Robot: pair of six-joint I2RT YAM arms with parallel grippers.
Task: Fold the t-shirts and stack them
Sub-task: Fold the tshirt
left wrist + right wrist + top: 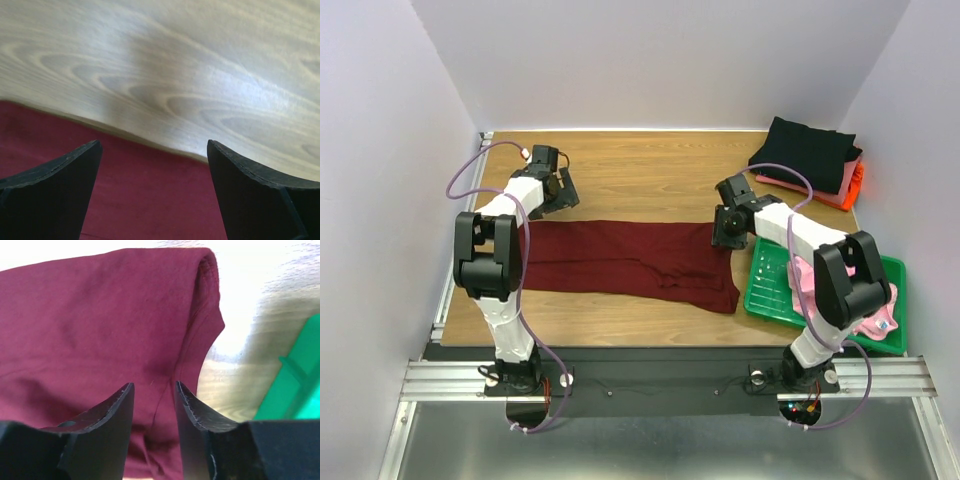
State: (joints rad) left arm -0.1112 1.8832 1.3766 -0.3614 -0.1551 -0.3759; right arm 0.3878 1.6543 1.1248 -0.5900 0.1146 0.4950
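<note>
Nothing actually readable in any of the views, tbh. The only label-ish thing is a small tag (887, 325) on the light pink t-shirt (865, 322) lying in the green tray (765, 285). It has a bluish mark on it, but it's way too tiny to make out any letters or numbers.

Maroon tee (620, 260) spread flat, folded tees (810, 152) stacked
</note>
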